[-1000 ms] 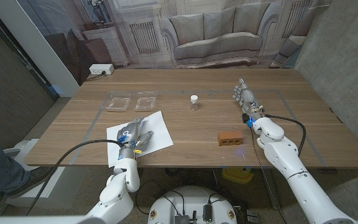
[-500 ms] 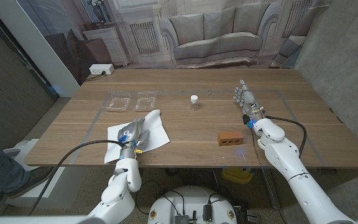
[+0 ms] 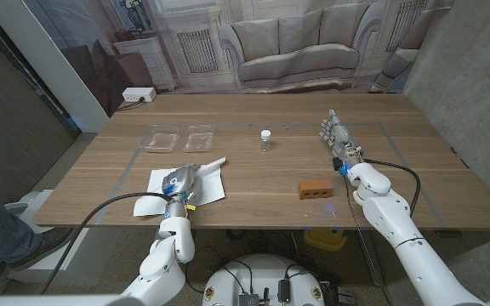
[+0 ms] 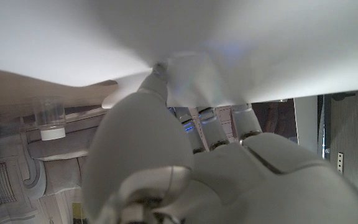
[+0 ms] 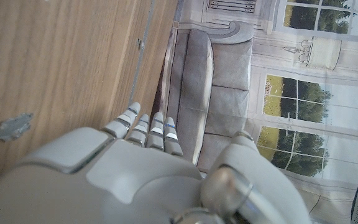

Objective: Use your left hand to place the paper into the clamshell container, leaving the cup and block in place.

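Now, by label:

Left hand: the left hand grips the paper, its fingers closed on a crumpled fold of the sheet; in the left wrist view the fingers run up into the white sheet, which bunches to a point just above them.

Paper: it sits at and around the left hand, partly lifted and folded, with one corner curling up on the hand's far side and a flap drooping toward the table's near edge.

Container: the clamshell lies open on the table, beyond the left hand and a little to its outer side, near but not touching the paper.

Axis: the clamshell's two trays sit side by side, so its long axis runs across the hand's reach, not along it.

Key relation: the goal lies straight ahead of the left hand, and that hand is much nearer to it than the other.

Cup: the cup stands upright, ahead of the left hand and off to its inner side.

Block: the block lies level with the left hand, well apart on its inner side.

Right hand: the right hand holds nothing, fingers straight and close together, far from the paper.

Judgement: carrying the sheet forward should clear both cup and block.
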Motion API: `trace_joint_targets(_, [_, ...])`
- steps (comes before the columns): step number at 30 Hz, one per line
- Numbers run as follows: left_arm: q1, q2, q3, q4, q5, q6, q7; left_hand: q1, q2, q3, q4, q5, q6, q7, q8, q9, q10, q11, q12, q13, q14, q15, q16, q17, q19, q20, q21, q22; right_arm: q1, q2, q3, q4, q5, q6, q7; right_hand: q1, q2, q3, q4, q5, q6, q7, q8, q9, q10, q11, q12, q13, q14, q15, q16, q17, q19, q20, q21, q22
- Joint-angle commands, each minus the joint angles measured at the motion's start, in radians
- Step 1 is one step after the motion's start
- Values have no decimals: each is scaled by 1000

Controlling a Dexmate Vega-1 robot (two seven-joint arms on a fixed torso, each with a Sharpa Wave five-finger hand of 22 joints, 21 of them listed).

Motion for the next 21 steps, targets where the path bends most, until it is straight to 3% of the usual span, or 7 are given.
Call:
trace_joint_targets(1, [0,-3,-9,3,-5,-33,54,15,0,13,-1,-4,44,0,13,6,44,2,14,11,48,-115,9,4,303,-272,17,2,-7,1,3,2,5,10,5,4,7,1,-4,-3,7,-5,1,3,0,-4,-2,4,6,3,-5,5,10,1,-3,5])
trace_joint_targets(4, [4,1,-12,-11,-2,-21,43,15,-1,15,1,-5,49,1,14,6,47,3,13,13,55,-116,8,4,309,-276,19,2,-12,0,6,-1,5,14,5,4,7,1,-4,-3,7,-5,1,3,1,-3,-1,4,6,3,-5,5,10,1,-3,5])
trace_joint_targets(9, [14,6,-23,-43,4,9,19,8,1,18,10,-7,37,2,5,7,34,6,5,17,37,-102,-7,6,285,-260,6,-1,-17,-1,7,-5,6,19,6,4,7,0,-5,-2,6,-5,1,3,0,-4,-2,4,6,3,-5,5,11,0,-4,5])
trace_joint_targets(12, [12,11,-17,-81,32,82,-48,-4,-2,20,20,-9,9,-6,-12,8,2,2,-17,21,-10,-91,-36,6,231,-247,-20,-1,-19,1,9,-6,9,21,6,4,7,0,-5,-3,7,-5,1,3,0,-3,-2,4,6,3,-5,5,11,1,-4,5])
trace_joint_targets(21, [29,21,-43,-118,34,87,-61,-6,-2,22,23,-9,9,-4,-16,7,2,1,-23,19,-6,-95,-38,7,237,-253,-20,0,-16,3,7,-1,9,32,11,4,8,0,-6,-2,7,-5,1,3,-1,-3,-2,4,6,4,-5,5,11,1,-5,5])
